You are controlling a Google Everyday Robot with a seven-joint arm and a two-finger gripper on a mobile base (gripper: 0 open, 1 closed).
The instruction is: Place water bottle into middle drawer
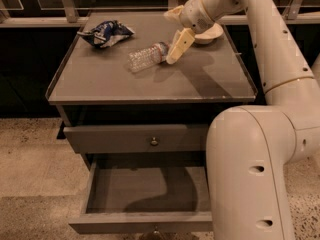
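My claw [171, 38] hangs over the back right of the bench [115, 84], fingers spread. The lower one is just beside the cap end of the water bottle [145, 58], which lies on its side mid-bench. A snack bag [105, 32] blocks the back left corner, and a pale bowl [214, 33] sits behind my wrist. The bench's front half is bare. Below, the middle drawer [91, 189] stands out, its tray open from above, but my arm's thick link [250, 174] covers its right end. The upper drawer front [115, 138], shut, sits above the tray's rear.
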